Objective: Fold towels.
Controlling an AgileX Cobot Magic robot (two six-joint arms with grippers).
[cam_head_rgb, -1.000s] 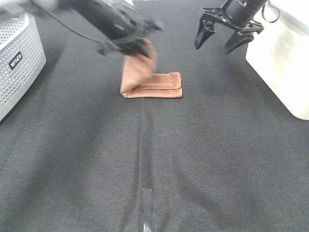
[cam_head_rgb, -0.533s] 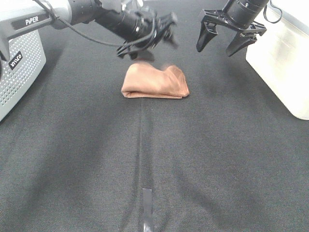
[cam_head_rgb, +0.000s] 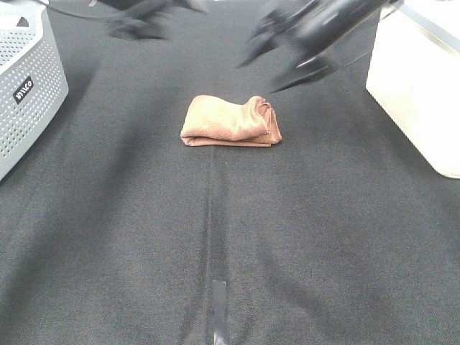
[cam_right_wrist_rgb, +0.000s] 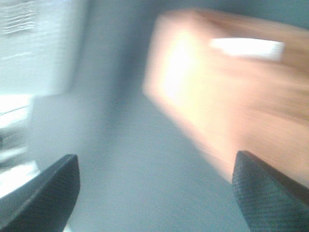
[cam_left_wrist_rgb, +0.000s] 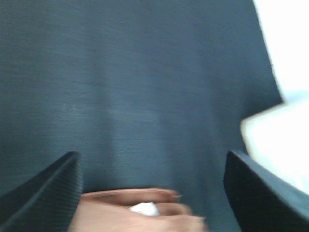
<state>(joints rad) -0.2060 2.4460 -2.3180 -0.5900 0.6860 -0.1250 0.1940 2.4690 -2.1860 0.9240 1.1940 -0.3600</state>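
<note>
Dark woven cloth covers the surface (cam_head_rgb: 302, 237), with a short strip of tape (cam_head_rgb: 218, 305) near its front edge. On it, slightly far of centre, lies the towel (cam_head_rgb: 230, 122), folded into a loose, lumpy bundle with its layered edges on the right side. A white tag (cam_right_wrist_rgb: 247, 49) shows on it in the right wrist view. Both arms hang above the far side, blurred. The left end effector (cam_left_wrist_rgb: 152, 193) is released, holding nothing. The right end effector (cam_head_rgb: 284, 61) is likewise spread and empty. A grey perforated basket (cam_head_rgb: 29, 93) stands at far left, a white bin (cam_head_rgb: 417, 86) at far right.
</note>
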